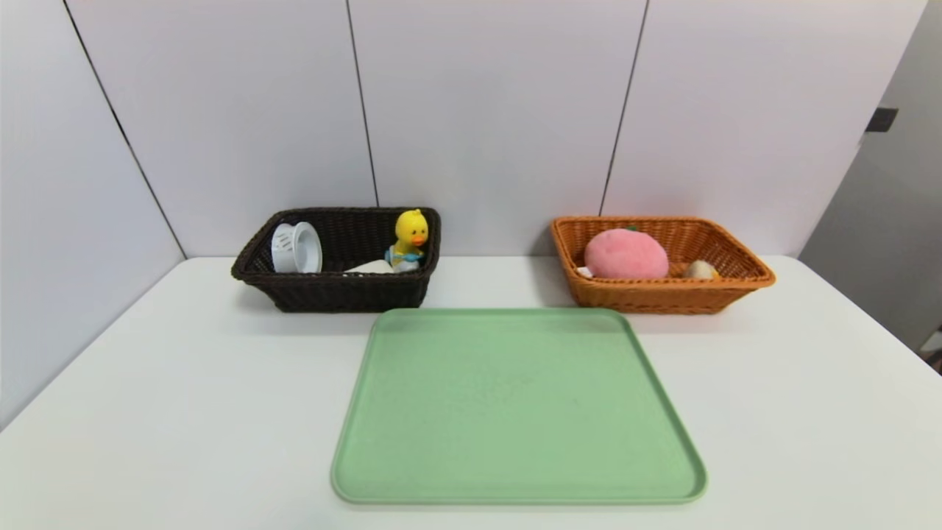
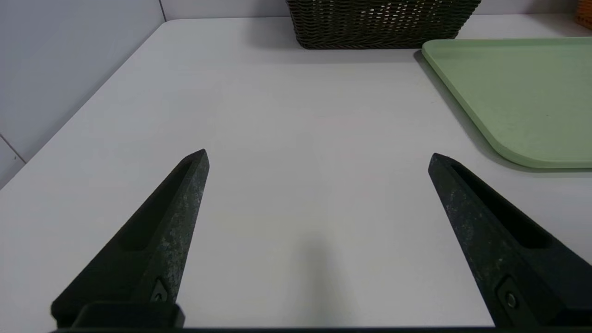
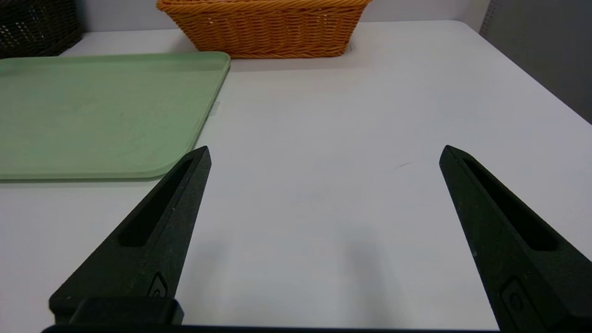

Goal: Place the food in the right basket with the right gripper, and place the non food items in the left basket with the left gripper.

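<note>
In the head view, a green tray [image 1: 519, 405] lies centre-bottom on the white table [image 1: 147, 412]; upper left, the dark basket [image 1: 338, 291] holds a white cup [image 1: 296, 248] and yellow duck toy [image 1: 408, 237]; upper right, the orange basket [image 1: 662, 294] holds a pink plush peach [image 1: 625, 254]. In the left wrist view, the left gripper [image 2: 318, 155] hangs over bare table, fingers spread wide, holding nothing. In the right wrist view, the right gripper [image 3: 325, 151] does likewise, fingers wide apart.
</note>
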{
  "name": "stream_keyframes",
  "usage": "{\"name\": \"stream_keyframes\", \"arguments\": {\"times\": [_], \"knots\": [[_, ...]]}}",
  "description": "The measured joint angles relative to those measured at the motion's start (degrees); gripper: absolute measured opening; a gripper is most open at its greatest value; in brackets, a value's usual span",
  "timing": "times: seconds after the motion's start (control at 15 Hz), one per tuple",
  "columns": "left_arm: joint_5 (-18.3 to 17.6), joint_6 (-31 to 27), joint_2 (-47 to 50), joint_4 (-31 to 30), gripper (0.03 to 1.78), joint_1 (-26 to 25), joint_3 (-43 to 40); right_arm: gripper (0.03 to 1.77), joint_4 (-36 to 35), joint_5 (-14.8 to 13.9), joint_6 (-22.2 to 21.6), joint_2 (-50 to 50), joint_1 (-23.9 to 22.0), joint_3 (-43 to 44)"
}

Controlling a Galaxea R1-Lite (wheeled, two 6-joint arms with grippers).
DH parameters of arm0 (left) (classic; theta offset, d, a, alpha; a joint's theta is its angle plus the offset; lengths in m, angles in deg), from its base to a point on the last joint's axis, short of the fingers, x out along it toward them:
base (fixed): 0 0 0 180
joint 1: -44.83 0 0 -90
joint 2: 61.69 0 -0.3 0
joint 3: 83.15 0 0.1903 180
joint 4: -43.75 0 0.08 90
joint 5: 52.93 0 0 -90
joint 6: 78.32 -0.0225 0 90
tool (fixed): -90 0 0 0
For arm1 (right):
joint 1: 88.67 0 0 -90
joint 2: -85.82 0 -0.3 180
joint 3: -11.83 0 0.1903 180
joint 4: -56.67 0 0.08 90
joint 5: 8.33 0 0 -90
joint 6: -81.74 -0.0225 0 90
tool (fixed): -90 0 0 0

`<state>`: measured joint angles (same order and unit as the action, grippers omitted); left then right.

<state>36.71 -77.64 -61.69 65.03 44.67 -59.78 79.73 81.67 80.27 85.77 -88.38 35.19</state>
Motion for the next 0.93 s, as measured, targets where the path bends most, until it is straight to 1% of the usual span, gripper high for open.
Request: {"name": "stream_keyframes", "arguments": {"times": [0.93], "knots": [[0.0,0.0,0.0,0.0,1.69,0.0,0.0,1.71,0.0,0.0,0.0,0.0,0.0,0.0]]}}
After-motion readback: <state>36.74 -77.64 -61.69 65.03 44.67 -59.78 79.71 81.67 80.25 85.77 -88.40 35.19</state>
